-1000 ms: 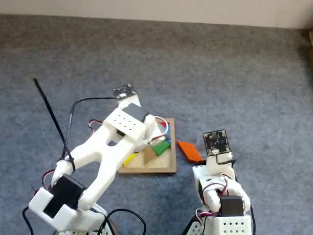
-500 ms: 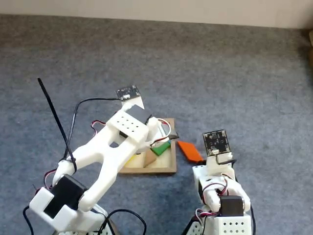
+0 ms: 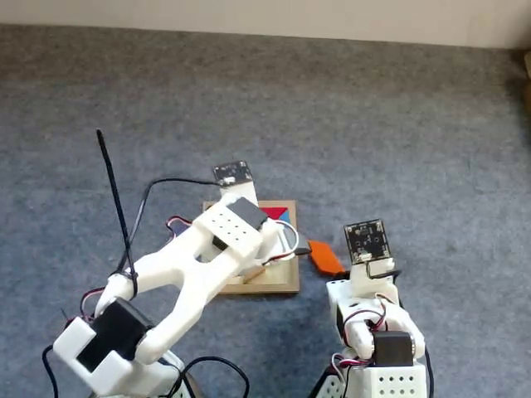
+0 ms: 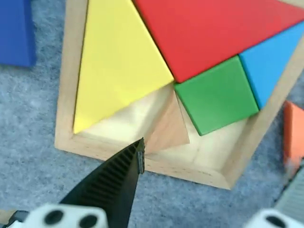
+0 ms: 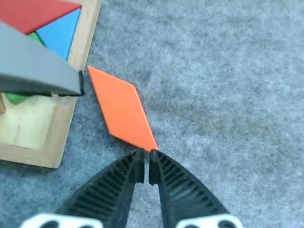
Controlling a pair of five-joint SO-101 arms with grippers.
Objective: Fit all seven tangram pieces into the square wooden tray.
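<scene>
On the left, the left arm [image 3: 178, 286] stretches across the grey carpet [image 3: 373, 124], its wrist over the square wooden tray [image 3: 282, 287]. The left gripper [image 4: 211, 164] is spread open with nothing between its jaws. Its black ribbed finger [image 4: 118, 175] ends just above the tray's near rim, close to the tan triangle [image 4: 166, 129].

5 pieces lie in the tray. The big yellow triangle [image 4: 118, 61] sits along 1 wall. The big red triangle [image 4: 209, 28] lies edge to edge with it. The green square [image 4: 218, 95] is tucked under the red one's point, and the light blue triangle [image 4: 270, 57] lies between the green square and the far wall. The tan triangle rests on the tray floor, touching the green square and the yellow tip, with bare wood on either side of it.

A dark blue piece [image 4: 16, 31] lies on the carpet just outside the rim, beside the yellow triangle.

To the right of the tray, the orange parallelogram [image 5: 121, 109] lies flat on the carpet, just beside the rim. The right gripper [image 5: 144, 164] is closed on nothing, its tips at the parallelogram's near corner. The right arm [image 3: 373, 332] stands at the lower right.
</scene>
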